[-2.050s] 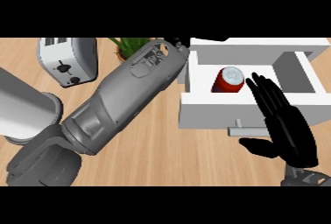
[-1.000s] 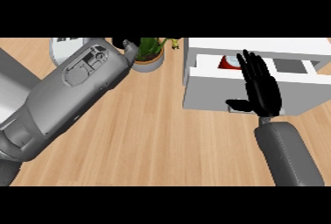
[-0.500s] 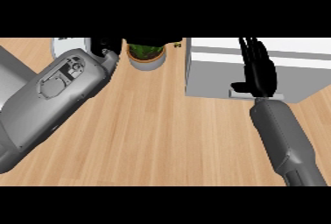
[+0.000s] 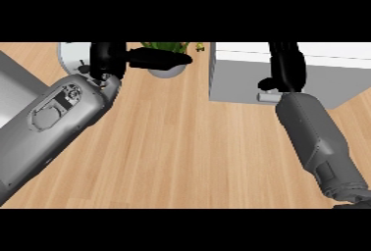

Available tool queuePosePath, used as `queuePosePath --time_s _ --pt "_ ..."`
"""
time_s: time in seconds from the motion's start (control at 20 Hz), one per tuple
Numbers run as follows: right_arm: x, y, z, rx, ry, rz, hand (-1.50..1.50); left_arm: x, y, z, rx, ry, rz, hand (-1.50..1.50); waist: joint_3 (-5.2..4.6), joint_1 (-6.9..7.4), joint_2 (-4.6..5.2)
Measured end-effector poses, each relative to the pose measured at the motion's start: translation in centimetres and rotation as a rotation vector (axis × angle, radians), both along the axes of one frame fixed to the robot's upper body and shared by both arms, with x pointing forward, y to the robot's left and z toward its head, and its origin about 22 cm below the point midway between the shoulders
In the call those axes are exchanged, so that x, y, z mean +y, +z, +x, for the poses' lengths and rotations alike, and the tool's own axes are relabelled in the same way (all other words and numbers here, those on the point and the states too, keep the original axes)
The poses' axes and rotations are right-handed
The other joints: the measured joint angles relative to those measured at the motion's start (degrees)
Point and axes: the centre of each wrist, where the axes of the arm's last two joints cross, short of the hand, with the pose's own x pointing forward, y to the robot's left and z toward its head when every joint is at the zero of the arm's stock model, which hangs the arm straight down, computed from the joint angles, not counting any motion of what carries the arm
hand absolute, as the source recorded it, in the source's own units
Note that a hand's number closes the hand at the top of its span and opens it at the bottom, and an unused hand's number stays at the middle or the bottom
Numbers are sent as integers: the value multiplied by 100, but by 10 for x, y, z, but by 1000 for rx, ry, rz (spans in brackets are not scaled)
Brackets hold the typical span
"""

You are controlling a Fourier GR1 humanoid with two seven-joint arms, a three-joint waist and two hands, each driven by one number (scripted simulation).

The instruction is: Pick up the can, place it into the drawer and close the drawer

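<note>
Light wood-grain counter (image 4: 181, 147), smooth matt white drawer (image 4: 239, 78) front, matt grey forearms, black hands

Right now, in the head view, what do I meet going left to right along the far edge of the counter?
Toaster → left hand → potted plant → white drawer front → right hand, fingers straight, against the drawer front above its handle.

No legible txt or labels.
</note>
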Motion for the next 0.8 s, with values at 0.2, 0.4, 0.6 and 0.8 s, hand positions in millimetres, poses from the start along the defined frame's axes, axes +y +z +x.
queuePosePath --time_s 0.2,0.4,0.6,0.8 --pt "1 8 8 9 -12 -7 -150 10 -4 -6 2 -8 5 -150 4 29 27" --pt "3 14 13 27 -13 -7 -150 16 -12 -11 5 -9 8 -150 14 19 52" --pt "3 19 17 39 -18 -6 -150 14 -18 -17 4 -21 12 -150 24 33 74" --pt "3 23 19 56 10 7 -150 17 -21 -22 -3 -26 9 -150 32 17 86"
